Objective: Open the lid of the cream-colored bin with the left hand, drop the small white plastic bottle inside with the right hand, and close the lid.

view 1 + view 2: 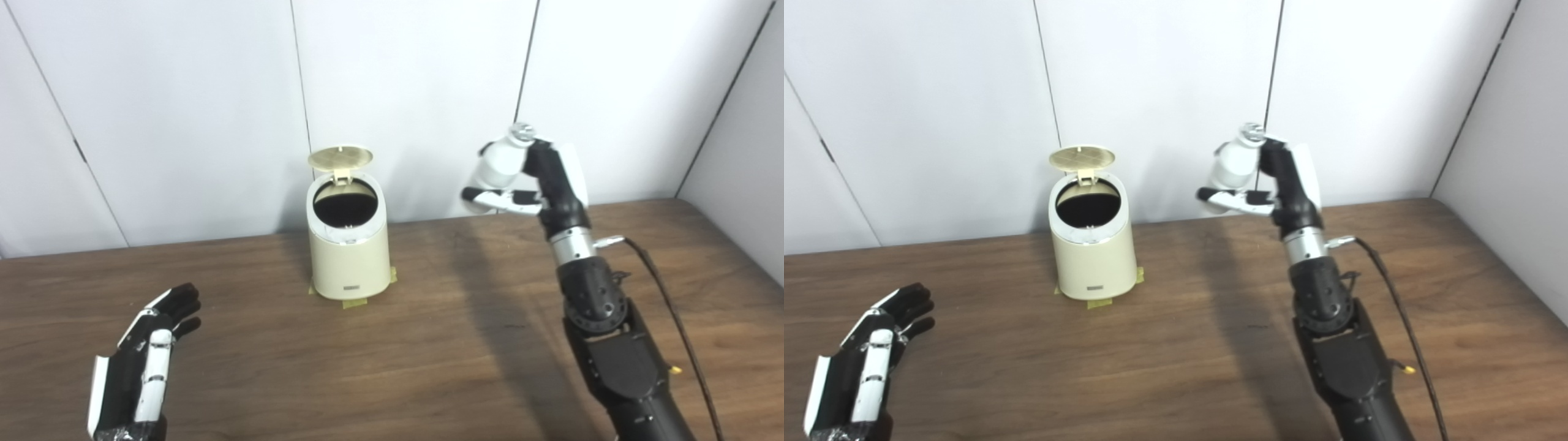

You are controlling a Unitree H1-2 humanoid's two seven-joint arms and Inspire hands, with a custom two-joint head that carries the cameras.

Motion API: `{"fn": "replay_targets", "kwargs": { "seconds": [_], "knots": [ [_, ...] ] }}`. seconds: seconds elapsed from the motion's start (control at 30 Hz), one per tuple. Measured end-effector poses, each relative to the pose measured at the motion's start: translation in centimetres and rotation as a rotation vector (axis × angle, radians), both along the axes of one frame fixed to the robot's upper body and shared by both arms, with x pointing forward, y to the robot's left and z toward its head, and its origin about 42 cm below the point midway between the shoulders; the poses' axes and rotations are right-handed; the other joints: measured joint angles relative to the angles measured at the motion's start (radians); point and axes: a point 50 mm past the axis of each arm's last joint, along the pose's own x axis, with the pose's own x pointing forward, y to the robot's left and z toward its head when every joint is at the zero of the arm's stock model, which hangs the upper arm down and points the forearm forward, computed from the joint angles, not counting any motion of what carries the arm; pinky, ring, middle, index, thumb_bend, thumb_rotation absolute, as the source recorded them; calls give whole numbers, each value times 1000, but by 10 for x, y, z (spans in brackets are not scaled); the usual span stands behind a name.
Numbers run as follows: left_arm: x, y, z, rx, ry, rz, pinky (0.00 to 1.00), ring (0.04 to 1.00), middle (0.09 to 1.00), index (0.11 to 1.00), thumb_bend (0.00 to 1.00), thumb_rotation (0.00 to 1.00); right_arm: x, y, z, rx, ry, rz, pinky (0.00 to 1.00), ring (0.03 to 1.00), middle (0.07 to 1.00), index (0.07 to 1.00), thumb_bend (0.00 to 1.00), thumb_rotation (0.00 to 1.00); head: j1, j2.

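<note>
Bottle (499, 164) first: the small white plastic bottle sits high in the right hand (530, 184), fingers wrapped around its body, cap up and tilted a little. It hangs in the air well to the right of the cream-colored bin (349, 245) and above the level of the bin's rim. The lid (340, 157) already stands up on its rear hinge, so the dark mouth is exposed. The left hand (144, 361) hovers low near the front left, fingers spread and holding nothing, well apart from the bin.

The step in hand looks like the carry to the drop. To do it well, the right hand should travel left at its present height until the bottle is squarely over the mouth, staying in front of the raised lid so as not to knock it shut, then release only when centred. The mouth is narrow, so an off-centre release could bounce the bottle off the rim.

The surface (429, 343) is dark wood-grain, with yellowish tape tabs (355, 301) at the bin's base. Plain white panels (184, 110) wall the back and the right side, and a black cable (674, 318) trails from the right forearm.
</note>
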Motion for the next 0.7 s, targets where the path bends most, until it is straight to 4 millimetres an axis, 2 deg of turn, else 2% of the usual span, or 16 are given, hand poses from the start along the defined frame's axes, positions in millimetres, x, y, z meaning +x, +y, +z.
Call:
{"fn": "replay_targets", "kwargs": {
  "seconds": [0.07, 0.13, 0.17, 0.2, 0.37, 0.57, 0.7],
  "knots": [
    [0, 0, 0, 1, -6, -1, 777, 812, 811, 794, 239, 779, -7, 13, 7, -26, -10, 26, 628, 466, 481, 478, 520, 0, 12, 0],
    [0, -2, 0, 1, -9, -5, 771, 811, 808, 792, 233, 778, -12, 24, 16, -34, -27, 52, 422, 451, 472, 495, 519, 0, 18, 0],
    [0, -3, 0, 1, -11, -8, 769, 810, 807, 790, 228, 777, -13, 30, 18, -37, -33, 74, 354, 429, 475, 507, 518, 0, 24, 0],
    [0, -4, 0, 3, -15, -11, 766, 808, 805, 787, 224, 775, -14, 36, 19, -42, -33, 96, 328, 417, 477, 513, 517, 0, 26, 0],
    [1, -6, 0, 7, -17, -7, 777, 813, 803, 788, 218, 756, -16, 56, 19, -62, -29, 157, 290, 406, 473, 522, 516, 0, 35, -3],
    [1, -9, -2, 4, -13, 0, 771, 811, 800, 786, 221, 733, -14, 73, 29, -119, -86, 199, 307, 416, 478, 517, 517, 0, 57, -8],
    [2, -11, -3, 2, -8, -4, 775, 814, 803, 788, 241, 725, -7, 83, 27, -128, -102, 233, 310, 414, 483, 518, 517, 0, 66, -11]
  ]
}}
